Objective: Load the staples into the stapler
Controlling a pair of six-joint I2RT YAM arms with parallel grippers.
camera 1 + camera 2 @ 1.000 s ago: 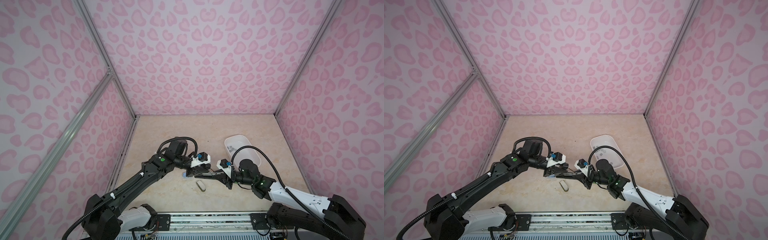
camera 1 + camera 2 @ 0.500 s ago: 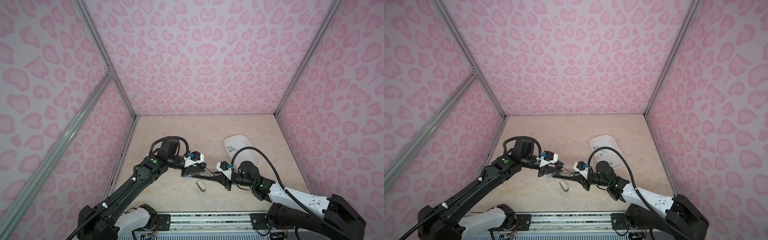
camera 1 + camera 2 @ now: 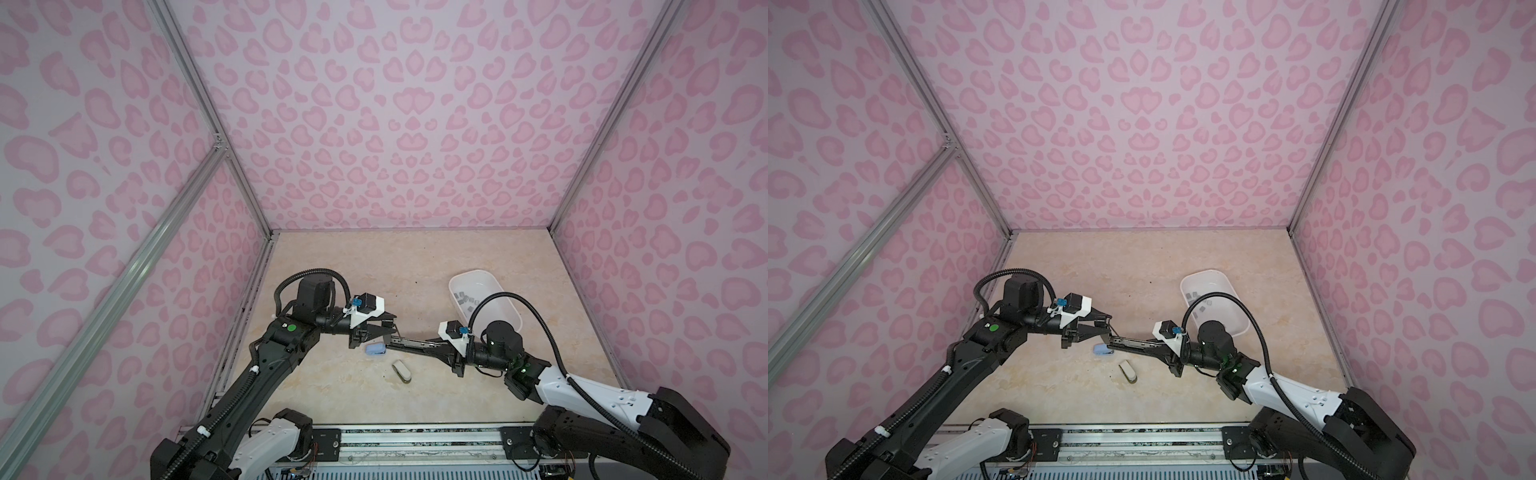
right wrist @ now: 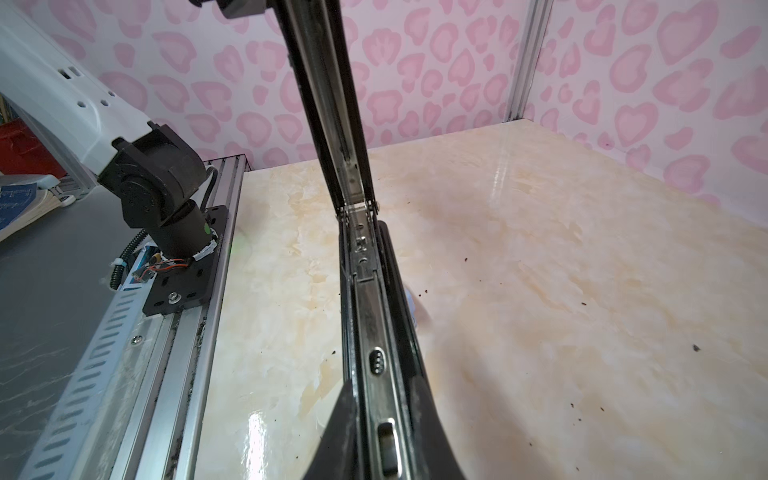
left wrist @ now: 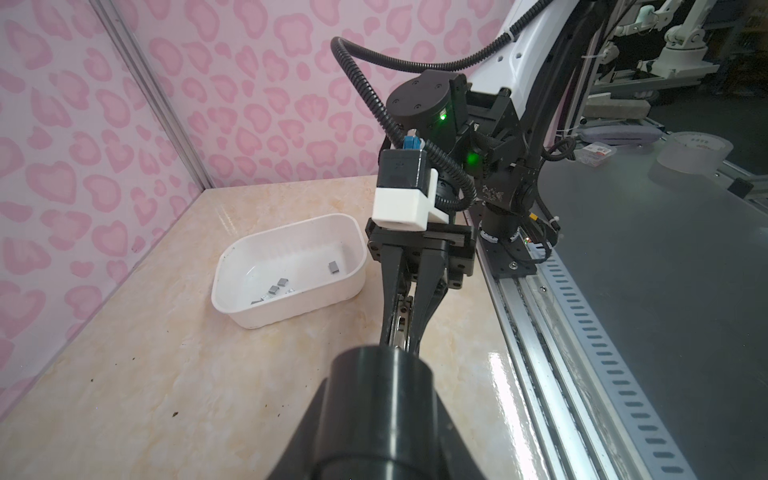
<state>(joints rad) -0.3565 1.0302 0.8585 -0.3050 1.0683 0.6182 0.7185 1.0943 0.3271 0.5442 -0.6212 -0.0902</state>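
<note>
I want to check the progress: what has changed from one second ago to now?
The left end effector drew back toward the left of both top views, so more of the blue stapler shows. Unchanged: the right end effector grips the opened black stapler; the white stapler and the staples in the tray lie as before.

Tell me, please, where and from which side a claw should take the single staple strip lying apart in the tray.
Grip the strip across its narrow width, coming straight down from above. It lies flat on the floor of the tray, whose walls bar a sideways approach. It is clear of the other strips, so there is likely room.
</note>
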